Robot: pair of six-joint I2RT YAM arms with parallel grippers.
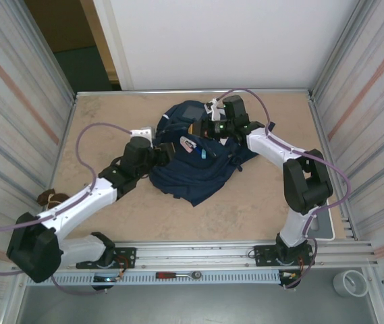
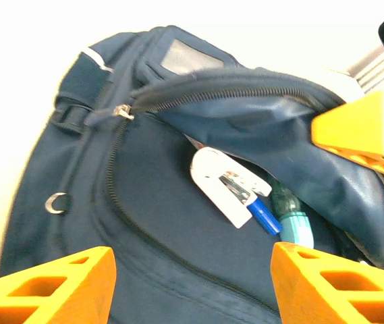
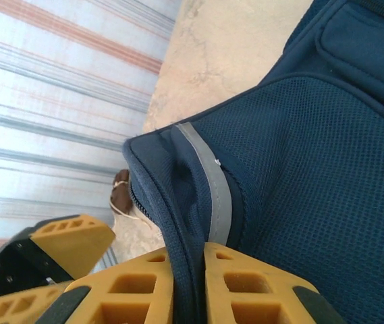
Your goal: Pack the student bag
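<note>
Right end effector (image 3: 188,262) on student bag (image 3: 313,169)

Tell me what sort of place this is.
Probably a robot lab test cell: a table boxed in by corrugated panels, the left arm and right arm bolted to an aluminium rail, and a ratchet lying by it. The bag looks like a prop.

Beige tabletop (image 1: 212,223) mid-frame, flanked left and right by striped corrugated panels (image 1: 9,101); white wall (image 1: 232,40) at top centre; dark doorway (image 1: 63,40) upper left; aluminium rail (image 1: 232,253) along the bottom. Soft, even light.
</note>
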